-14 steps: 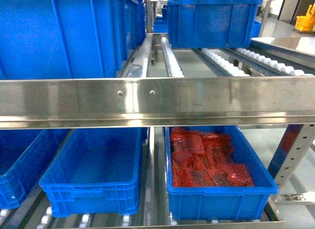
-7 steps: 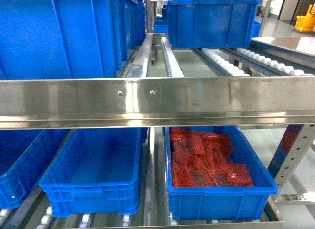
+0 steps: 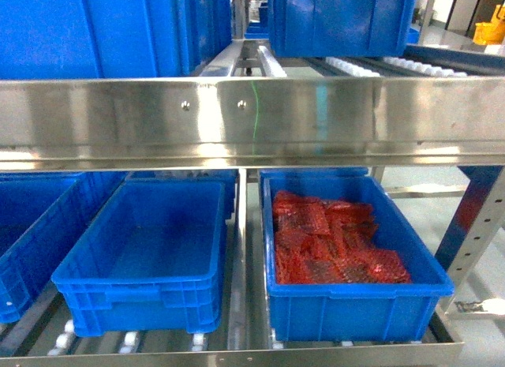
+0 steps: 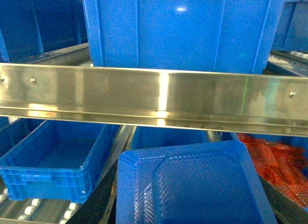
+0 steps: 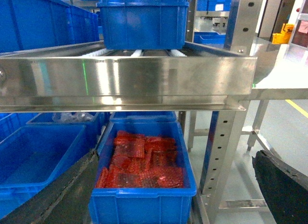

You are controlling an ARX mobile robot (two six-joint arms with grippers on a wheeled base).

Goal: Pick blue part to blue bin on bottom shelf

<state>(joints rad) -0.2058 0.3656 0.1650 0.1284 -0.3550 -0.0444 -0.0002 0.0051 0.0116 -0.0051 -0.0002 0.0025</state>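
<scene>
The blue part (image 4: 192, 183), a flat square piece with a ribbed face, fills the bottom of the left wrist view. My left gripper (image 4: 192, 207) is shut on it, dark fingers (image 4: 98, 200) showing at either side. Beyond it, under the steel rail, an empty blue bin (image 4: 48, 161) rests on the bottom shelf (image 3: 237, 357). The head view shows that empty bin (image 3: 142, 256) left of centre on the white rollers. My right gripper (image 5: 173, 195) is open with nothing between its fingers (image 5: 62, 195). Neither gripper appears in the head view.
A blue bin of red parts (image 3: 347, 304) sits right of the empty one, and another blue bin (image 3: 31, 241) at far left. The upper tier's steel front rail (image 3: 316, 118) crosses above them, with large blue bins (image 3: 339, 20) on it. A perforated upright (image 5: 219, 151) stands at right.
The head view has dropped lower: the steel rail sits higher in the frame and more of the bottom shelf's bins shows. The bins have not moved.
</scene>
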